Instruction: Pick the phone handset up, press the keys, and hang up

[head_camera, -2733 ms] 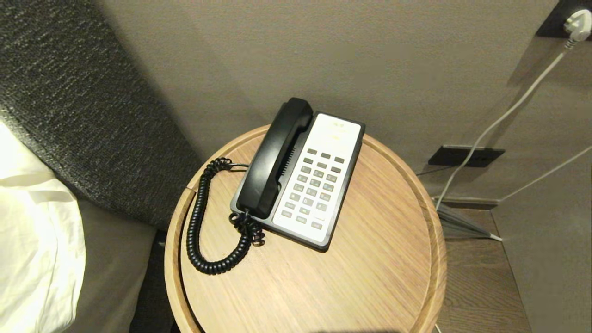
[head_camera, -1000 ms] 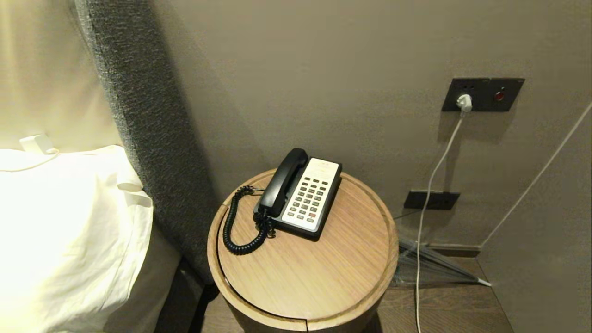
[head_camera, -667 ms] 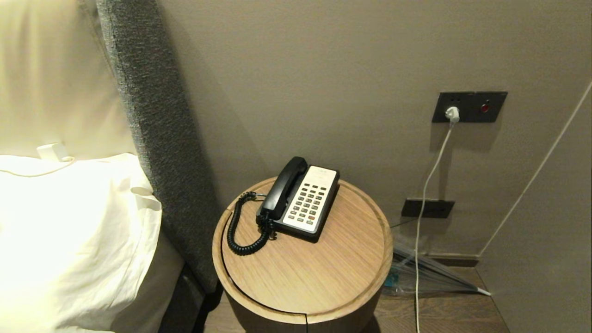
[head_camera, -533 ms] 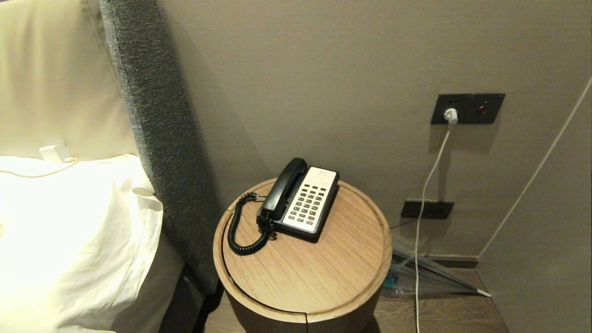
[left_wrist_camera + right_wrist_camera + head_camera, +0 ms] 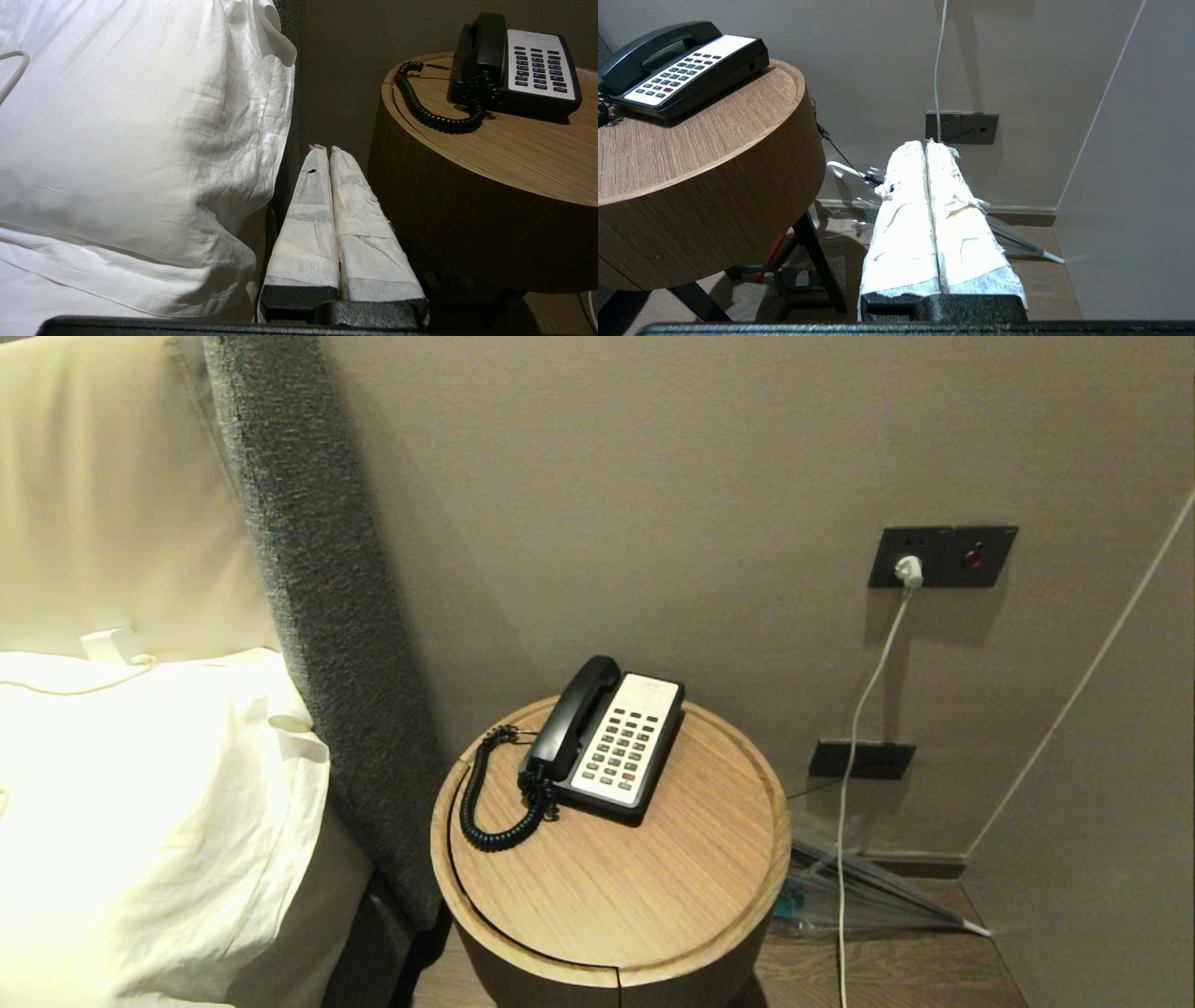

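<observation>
Head view: the phone handset (image 5: 571, 717) lies seated in its cradle on the left side of the phone base (image 5: 653, 784), on a round wooden side table (image 5: 616, 896) against the wall; the keys (image 5: 620, 748) sit in the cream faceplate beside it, and the coiled cord (image 5: 485, 803) loops over the tabletop. Neither arm appears here. Left wrist view: the left gripper (image 5: 326, 150) hangs low between the pillow (image 5: 140, 140) and the table, its padded fingers pressed together, holding nothing. Right wrist view: the right gripper (image 5: 926, 143) sits below the table's rim, on its right, fingers apparently pressed together and empty, a wall socket (image 5: 962, 128) behind them.
</observation>
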